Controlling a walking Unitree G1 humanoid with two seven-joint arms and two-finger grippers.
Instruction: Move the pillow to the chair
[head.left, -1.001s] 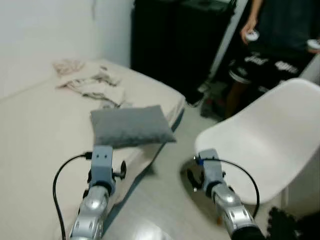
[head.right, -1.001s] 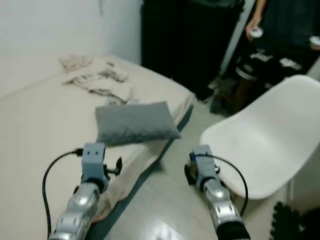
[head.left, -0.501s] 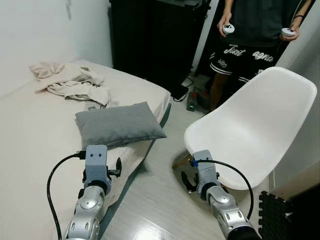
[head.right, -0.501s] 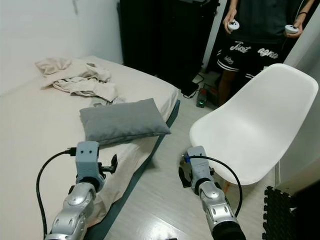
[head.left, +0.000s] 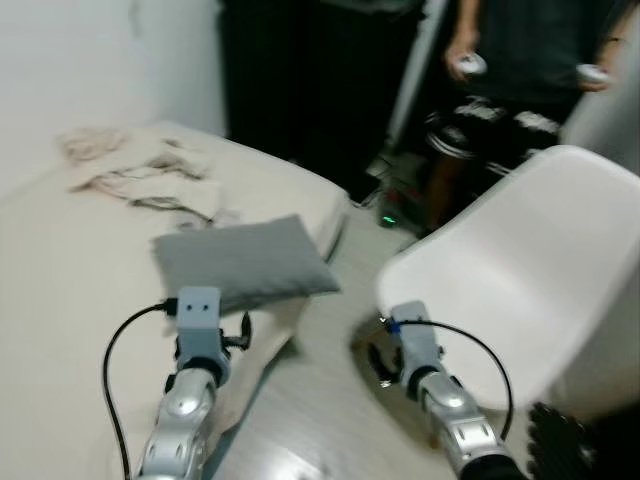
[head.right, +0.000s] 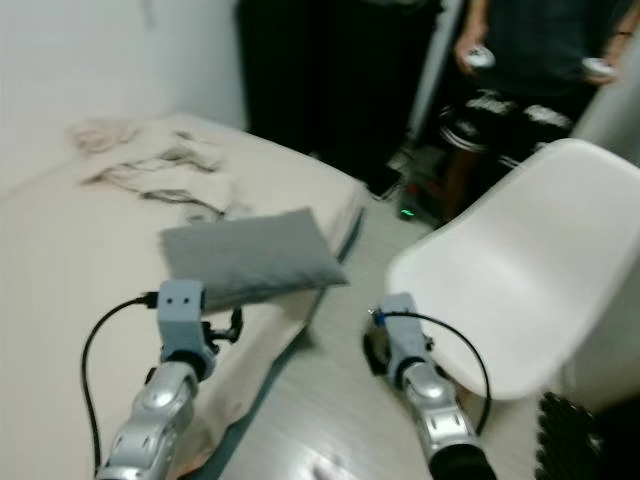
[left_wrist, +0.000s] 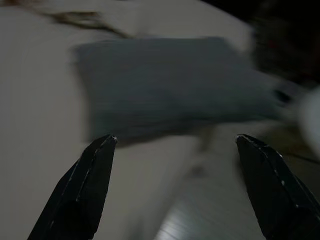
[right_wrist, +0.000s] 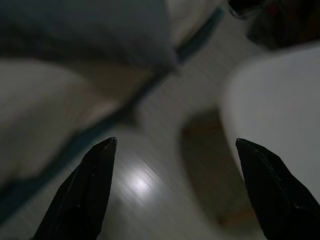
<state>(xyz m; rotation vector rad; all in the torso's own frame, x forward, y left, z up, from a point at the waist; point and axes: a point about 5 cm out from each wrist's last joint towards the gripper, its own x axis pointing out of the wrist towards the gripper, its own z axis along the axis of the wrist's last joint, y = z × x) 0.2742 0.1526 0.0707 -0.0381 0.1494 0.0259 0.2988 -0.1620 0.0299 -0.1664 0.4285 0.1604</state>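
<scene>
One grey rectangular fabric pillow lies flat at bed corner, untouched. View shifted and blurred since half-second ago: robot moving, pillow itself not moved; approach phase, nothing grasped. One white moulded plastic chair, seat bare. Two grippers: left gripper spread, facing pillow; right gripper spread over floor between bed and chair. One person behind chair, two controllers.

Grey pillow flat at bed corner, near white chair.
</scene>
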